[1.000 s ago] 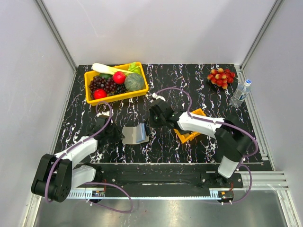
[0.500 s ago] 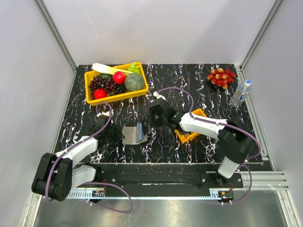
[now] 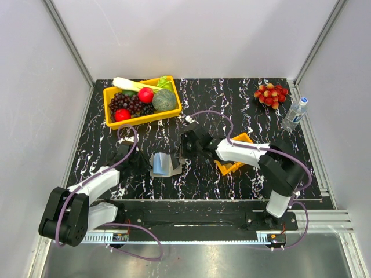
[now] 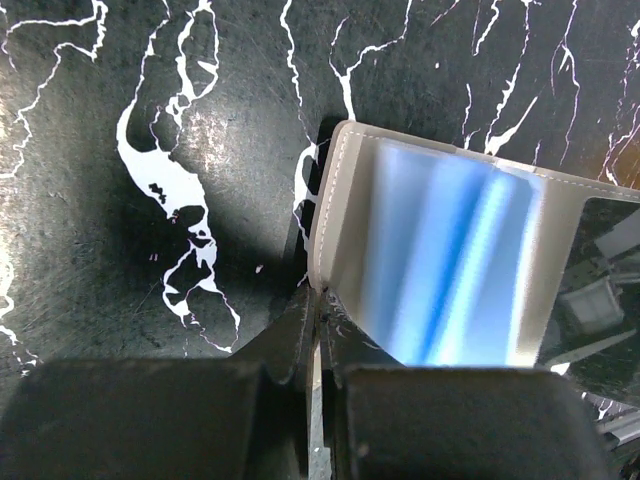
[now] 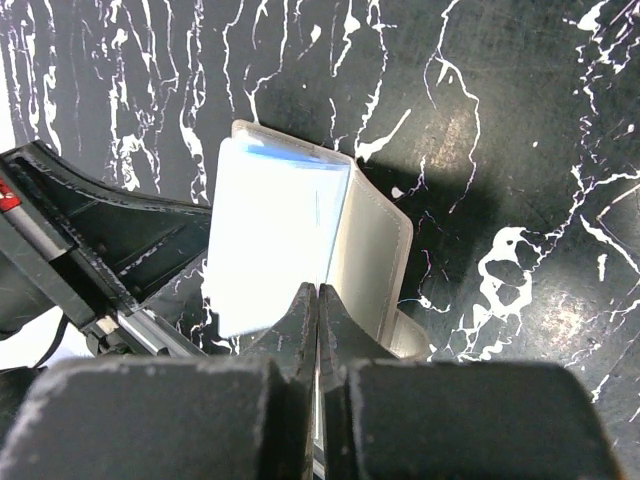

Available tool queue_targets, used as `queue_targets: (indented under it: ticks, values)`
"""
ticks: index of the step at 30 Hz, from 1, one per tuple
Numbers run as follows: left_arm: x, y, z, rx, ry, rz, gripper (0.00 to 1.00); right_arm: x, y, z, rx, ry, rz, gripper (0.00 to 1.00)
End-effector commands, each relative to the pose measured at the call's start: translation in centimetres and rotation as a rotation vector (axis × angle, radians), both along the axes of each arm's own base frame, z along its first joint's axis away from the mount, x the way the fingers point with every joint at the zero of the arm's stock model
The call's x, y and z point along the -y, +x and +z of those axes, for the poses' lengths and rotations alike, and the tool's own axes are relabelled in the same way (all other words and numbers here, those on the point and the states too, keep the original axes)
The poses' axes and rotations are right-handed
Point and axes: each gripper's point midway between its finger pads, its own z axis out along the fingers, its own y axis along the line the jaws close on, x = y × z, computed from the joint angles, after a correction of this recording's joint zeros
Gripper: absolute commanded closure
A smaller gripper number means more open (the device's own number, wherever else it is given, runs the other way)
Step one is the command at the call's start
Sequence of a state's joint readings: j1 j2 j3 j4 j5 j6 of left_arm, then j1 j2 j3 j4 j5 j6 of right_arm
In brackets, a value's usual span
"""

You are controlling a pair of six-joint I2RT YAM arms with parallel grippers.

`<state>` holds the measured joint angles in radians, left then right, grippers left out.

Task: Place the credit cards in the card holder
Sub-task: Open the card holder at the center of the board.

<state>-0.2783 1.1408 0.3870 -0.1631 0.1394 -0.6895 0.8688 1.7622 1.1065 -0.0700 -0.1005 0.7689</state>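
The black, white-veined table (image 3: 232, 98) lay under me, and at its far left sat the yellow bin (image 3: 145, 118), heaped with fruit and vegetables. My left arm (image 3: 93, 182) reached forward on the near left. My right arm (image 3: 249, 152) stretched leftward across the middle and covered most of the small orange tray (image 3: 229, 168), so I could not make out any credit cards inside it. A bunch of red grapes (image 3: 271, 94) lay at the far right, with a water bottle (image 3: 295, 114) just beside it at the table's edge.

The card holder (image 3: 164, 164) stood on the table between my two grippers, well apart from the bin and a little left of the tray. It was propped partly open, its inside facing up and its pale blue pocket leaves in the middle, over the taupe-grey cover.

My left gripper (image 4: 312, 300) had its jaws clamped on the stitched edge of the holder's near flap, at a lower corner. My right gripper (image 5: 318, 295) had its jaws pressed together, their tips right at the holder's inner fold, where the light pocket panel met the taupe cover. A thin pale sliver (image 5: 318, 245) ran edge-on from those tips into the fold, and I could not tell whether it was a card.
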Motion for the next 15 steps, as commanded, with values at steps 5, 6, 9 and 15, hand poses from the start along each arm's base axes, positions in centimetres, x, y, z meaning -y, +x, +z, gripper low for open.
queue_targets:
  ticks: [5,6,9,15]
  values:
    - [1.0,0.7,1.5,0.041,-0.041,-0.027,1.00,-0.2,0.0,0.0,0.003,0.007,-0.003,1.00]
    - [1.3,0.8,1.9,0.056,-0.058,-0.031,1.00,0.0,0.1,-0.1,0.006,-0.005,-0.008,1.00]
    - [1.8,1.4,3.9,0.106,-0.088,-0.042,1.00,0.7,0.2,-0.5,0.013,-0.031,-0.025,1.00]
    - [2.0,1.5,5.3,0.130,-0.102,-0.056,1.00,1.3,0.7,1.5,0.065,-0.014,-0.048,1.00]
